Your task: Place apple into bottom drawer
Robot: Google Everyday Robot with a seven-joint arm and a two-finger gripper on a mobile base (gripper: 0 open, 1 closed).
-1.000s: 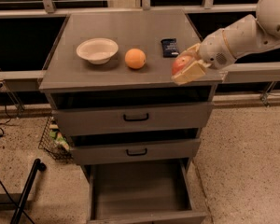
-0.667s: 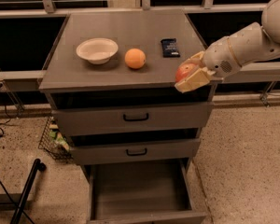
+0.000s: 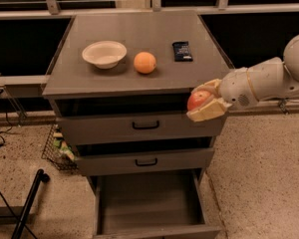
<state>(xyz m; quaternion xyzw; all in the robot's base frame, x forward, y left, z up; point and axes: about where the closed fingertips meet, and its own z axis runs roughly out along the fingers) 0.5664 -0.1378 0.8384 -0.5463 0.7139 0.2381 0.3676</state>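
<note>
The red apple point(image 3: 198, 99) with a pale patch sits between the cream fingers point(image 3: 208, 112) of my gripper point(image 3: 205, 100), which is shut on it. The gripper hangs in front of the cabinet's right front corner, level with the top drawer. The bottom drawer point(image 3: 148, 201) is pulled open below, its plain grey inside showing, down and to the left of the apple. My white arm point(image 3: 269, 81) comes in from the right.
On the grey cabinet top point(image 3: 139, 39) stand a white bowl point(image 3: 104, 53), an orange point(image 3: 145, 62) and a dark packet point(image 3: 182, 51). Two upper drawers point(image 3: 145, 126) with black handles are slightly ajar. A wire basket point(image 3: 57, 147) and a black pole point(image 3: 30, 198) are at the left on the floor.
My gripper has carried the apple down and off the cabinet top's front edge, from beside the top surface to in front of the top drawer.
</note>
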